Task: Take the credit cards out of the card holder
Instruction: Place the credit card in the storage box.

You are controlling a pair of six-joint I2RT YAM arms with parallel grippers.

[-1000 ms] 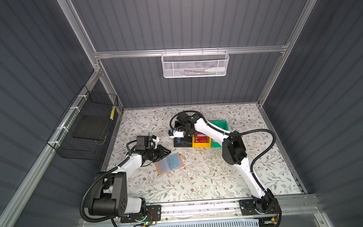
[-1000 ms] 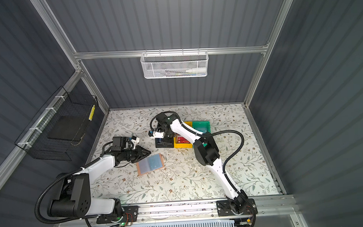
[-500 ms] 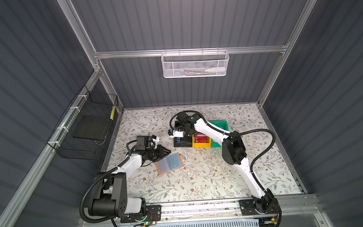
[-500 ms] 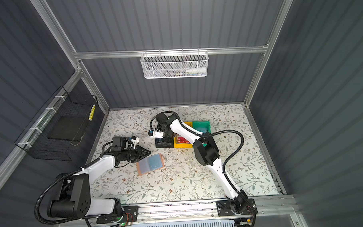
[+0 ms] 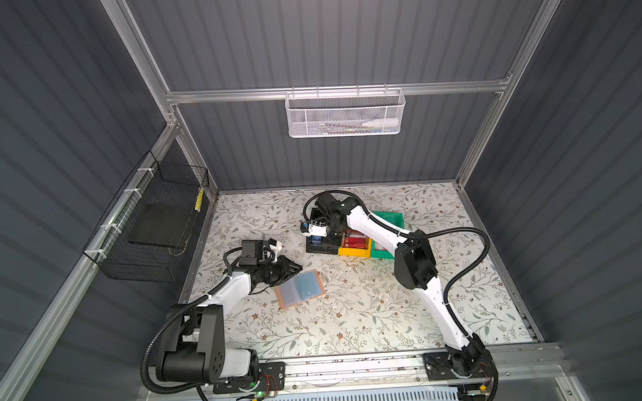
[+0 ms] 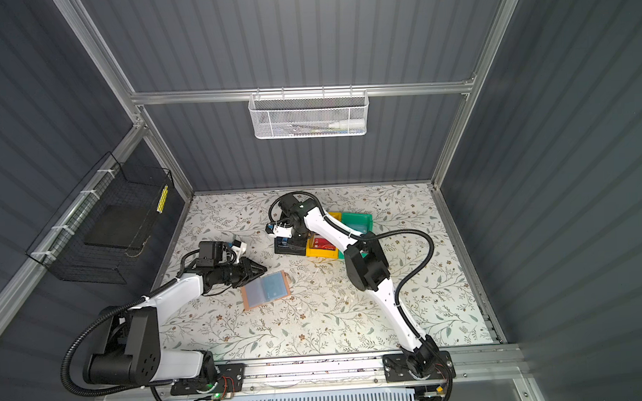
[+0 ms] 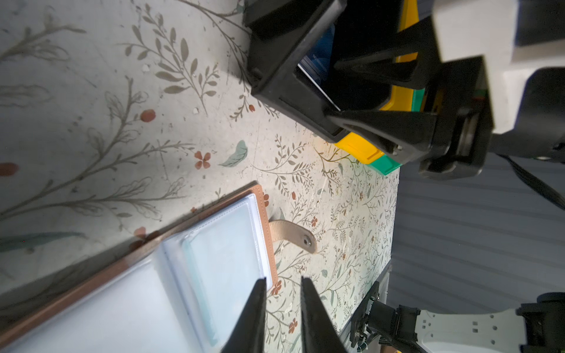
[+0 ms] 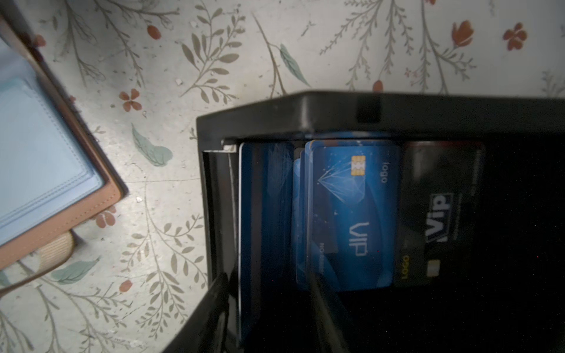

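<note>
The tan card holder (image 5: pixel 300 288) (image 6: pixel 265 289) lies open on the floral table, its clear sleeves facing up (image 7: pixel 214 259). A teal card (image 5: pixel 308 282) shows through one sleeve. My left gripper (image 5: pixel 297 269) (image 7: pixel 282 285) hovers at the holder's edge, jaws a little apart and empty. My right gripper (image 5: pixel 321 241) (image 8: pixel 269 290) points down into the black bin (image 8: pixel 305 104), open. A blue card (image 8: pixel 266 214) stands on edge between its jaws, loose against the bin wall. Flat in the bin lie a blue VIP card (image 8: pixel 351 214) and a black VIP card (image 8: pixel 440 214).
A yellow bin (image 5: pixel 352 252) holding red cards (image 5: pixel 356 240) and a green bin (image 5: pixel 391 217) stand beside the black one. The holder's strap (image 7: pixel 290 233) lies out on the table. A white mesh basket (image 5: pixel 342 116) hangs on the back wall, a black wire basket (image 5: pixel 159 229) on the left wall.
The left arm stays where it was; the right has moved slightly towards the back, pushing the black bin with it. The right jaws have spread slightly wider over the black bin.
</note>
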